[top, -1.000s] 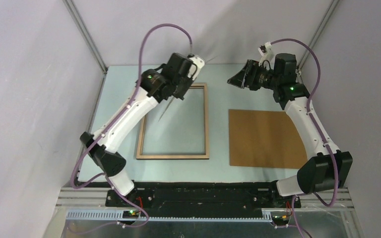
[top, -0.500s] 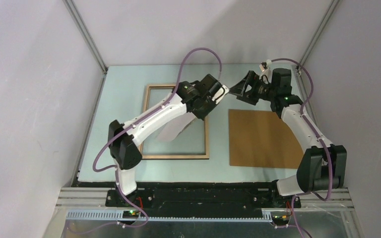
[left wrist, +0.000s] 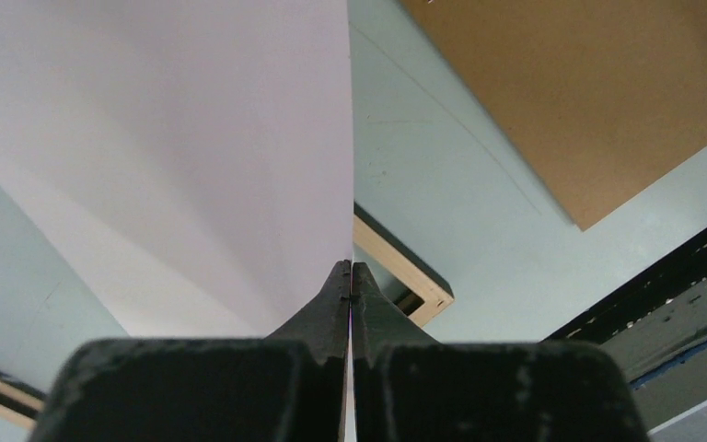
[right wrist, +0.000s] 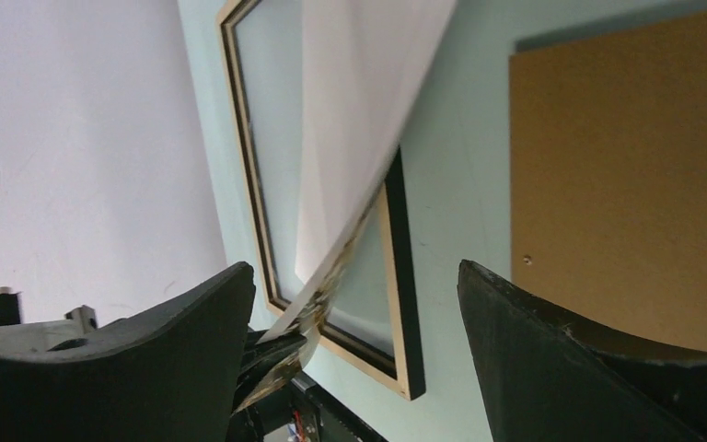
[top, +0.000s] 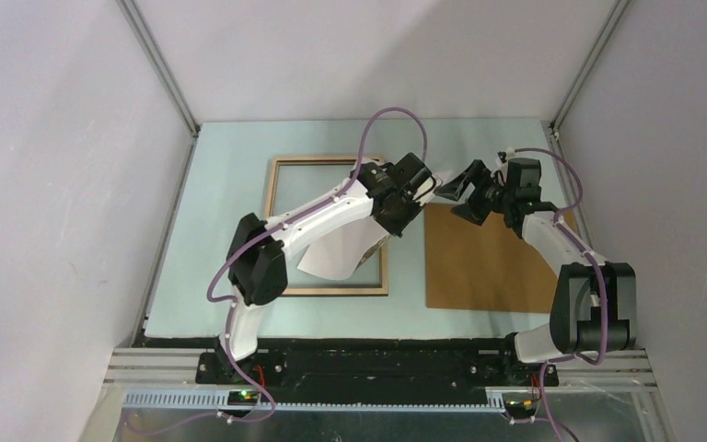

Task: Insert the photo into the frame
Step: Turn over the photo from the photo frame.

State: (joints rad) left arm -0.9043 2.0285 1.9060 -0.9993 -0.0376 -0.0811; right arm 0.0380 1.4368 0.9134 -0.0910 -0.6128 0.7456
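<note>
With left fingers [left wrist: 336, 304] pinched shut on the photo [left wrist: 193, 138], held tilted white-back-up over the frame [top: 322, 291] by its right rail, and right fingers [right wrist: 193, 331] spread wide just beside, close the right fingers on the photo's edge before laying it in the frame.

Brown board [top: 492, 258]: one, rectangular, plain, lying flat on the right half of the desk [top: 221, 184], corners square to the desk edges. A small dot mark shows near one edge in the right wrist view.

Desk: pale blue-green top, matte, with faint scuff lines visible in the left wrist view.

Walls [top: 55, 184]: pale grey panels enclosing the desk on the left, far and right sides.

Metal posts [top: 156, 64]: two, silver, rising from the far corners.

Black bar [top: 377, 359]: runs along the near desk edge.

Slotted metal strip [top: 331, 401]: lies in front of the bar.
</note>
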